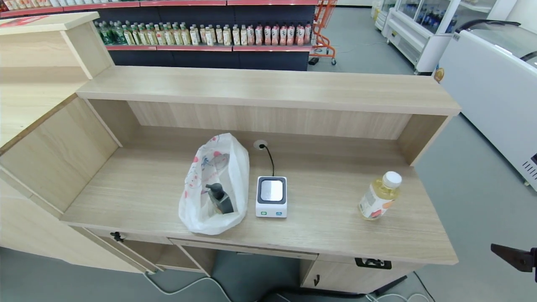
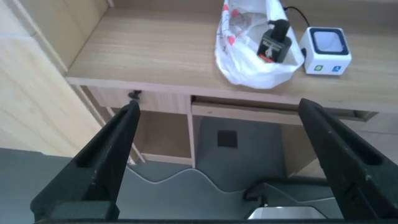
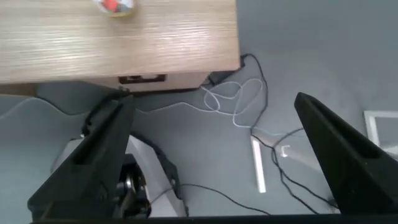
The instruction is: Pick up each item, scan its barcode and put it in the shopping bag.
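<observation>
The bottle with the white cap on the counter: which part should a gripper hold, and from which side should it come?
Probably the round body at the label, below the narrower neck. The bottle stands upright and alone near the right end of the counter, so the open right gripper could come level from the front, jaws either side.

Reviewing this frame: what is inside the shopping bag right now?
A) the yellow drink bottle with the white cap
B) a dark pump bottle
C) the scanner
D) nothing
B: a dark pump bottle sits inside the open shopping bag, while the yellow bottle stands out on the counter, on the far side of the scanner from the bag.
</observation>
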